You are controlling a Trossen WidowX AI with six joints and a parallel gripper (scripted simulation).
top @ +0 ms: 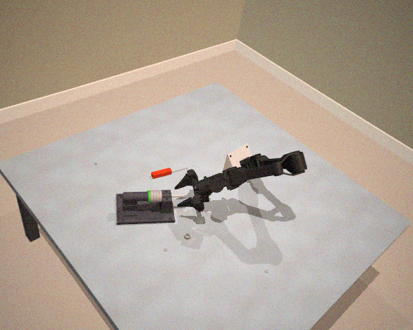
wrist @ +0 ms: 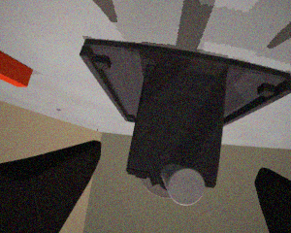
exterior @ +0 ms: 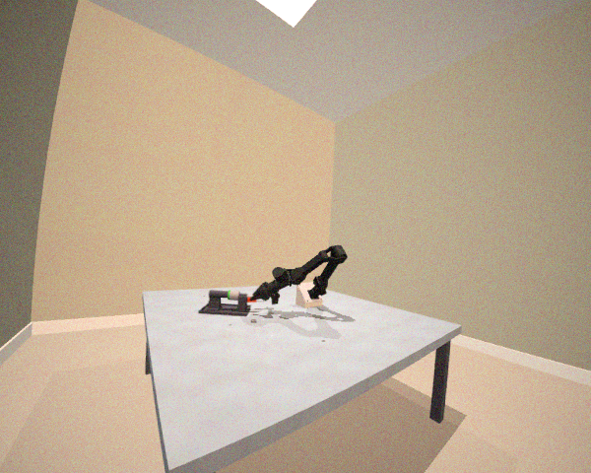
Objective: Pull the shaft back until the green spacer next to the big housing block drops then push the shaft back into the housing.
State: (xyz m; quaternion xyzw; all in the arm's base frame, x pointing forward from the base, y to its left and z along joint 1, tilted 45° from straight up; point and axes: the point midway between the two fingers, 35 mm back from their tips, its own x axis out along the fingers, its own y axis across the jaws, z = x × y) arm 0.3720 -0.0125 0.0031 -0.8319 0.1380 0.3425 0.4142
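Note:
The dark housing block (top: 133, 196) (exterior: 218, 294) stands on a dark base plate (top: 142, 218). The green spacer (top: 149, 196) (exterior: 229, 295) sits against its end, on the shaft line. Several pale spacers (top: 156, 196) (exterior: 235, 295) fill the space from it to the end support (top: 166, 203) (wrist: 179, 116). The pale shaft (top: 178, 196) (wrist: 185, 186) sticks out beyond that support, its round end facing the wrist camera. My gripper (top: 177, 196) (wrist: 180, 163) is open and empty, its fingers on either side of the shaft's protruding end, not touching it. The spacers are hidden in the wrist view.
A red-handled screwdriver (top: 161, 173) (wrist: 12, 68) lies behind the fixture. A small metal ring (top: 187, 236) lies in front of it, with tiny round pieces (top: 165, 249) (top: 266, 271) farther out. The arm's pale base mount (top: 238, 156) (exterior: 307, 296) stands to the right.

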